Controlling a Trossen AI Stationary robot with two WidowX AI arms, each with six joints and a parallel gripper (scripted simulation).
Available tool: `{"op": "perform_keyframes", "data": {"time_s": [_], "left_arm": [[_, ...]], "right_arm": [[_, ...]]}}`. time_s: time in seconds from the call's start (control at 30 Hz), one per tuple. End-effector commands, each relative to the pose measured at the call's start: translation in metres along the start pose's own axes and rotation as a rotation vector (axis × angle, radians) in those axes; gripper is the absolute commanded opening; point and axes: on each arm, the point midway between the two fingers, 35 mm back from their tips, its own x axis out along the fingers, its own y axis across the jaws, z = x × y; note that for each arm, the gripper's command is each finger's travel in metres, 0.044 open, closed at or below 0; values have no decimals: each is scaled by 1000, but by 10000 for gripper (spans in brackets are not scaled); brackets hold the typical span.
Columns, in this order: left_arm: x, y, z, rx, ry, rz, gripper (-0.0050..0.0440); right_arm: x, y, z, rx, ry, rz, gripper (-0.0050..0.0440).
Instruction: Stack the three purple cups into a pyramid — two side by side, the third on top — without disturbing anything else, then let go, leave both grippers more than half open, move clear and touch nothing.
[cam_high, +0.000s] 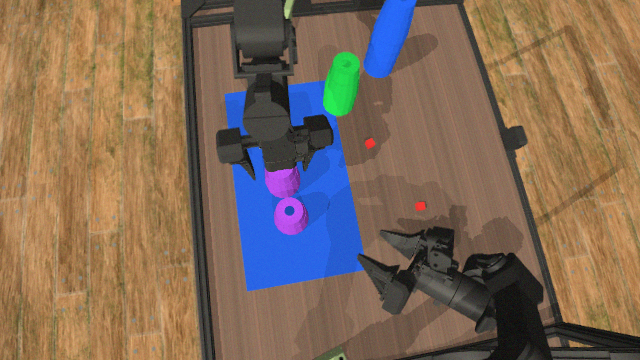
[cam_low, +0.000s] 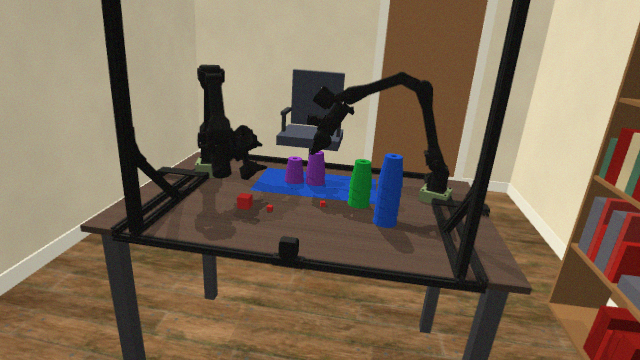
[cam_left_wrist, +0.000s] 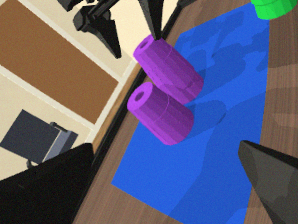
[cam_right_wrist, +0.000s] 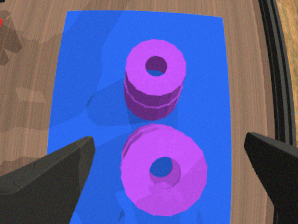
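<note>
Two upright purple columns stand on the blue mat: a shorter purple column and, just beside it, a taller purple column. Long axes vertical; narrow, holed ends up, wide ends down. Seams visible on both; number of nested cups per column cannot be told. No pyramid formed.

Right arm: elbow raised, reaching out over the mat; forearm slopes down to the wrist. Right tool tilted downward at the taller column's top, fingers wide open, nothing gripped. Contact with the column: cannot tell.

Left arm: folded upright, wrist low. Left tool points toward the mat from near its corner; fingers wide apart, empty.

Green cup stack upright at the mat's edge; blue cup stack upright beyond it on the tabletop.
</note>
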Motion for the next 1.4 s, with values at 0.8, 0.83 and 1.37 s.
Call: {"op": "perform_keyframes", "data": {"time_s": [0.8, 0.83, 1.37], "left_arm": [[0, 0, 1, 0, -5, 0, 440], [0, 0, 1, 0, -5, 0, 440], [0, 0, 1, 0, -5, 0, 440]], "right_arm": [[16, 2, -10, -3, 6, 0, 297], [16, 2, -10, -3, 6, 0, 291], [16, 2, -10, -3, 6, 0, 211]]}}
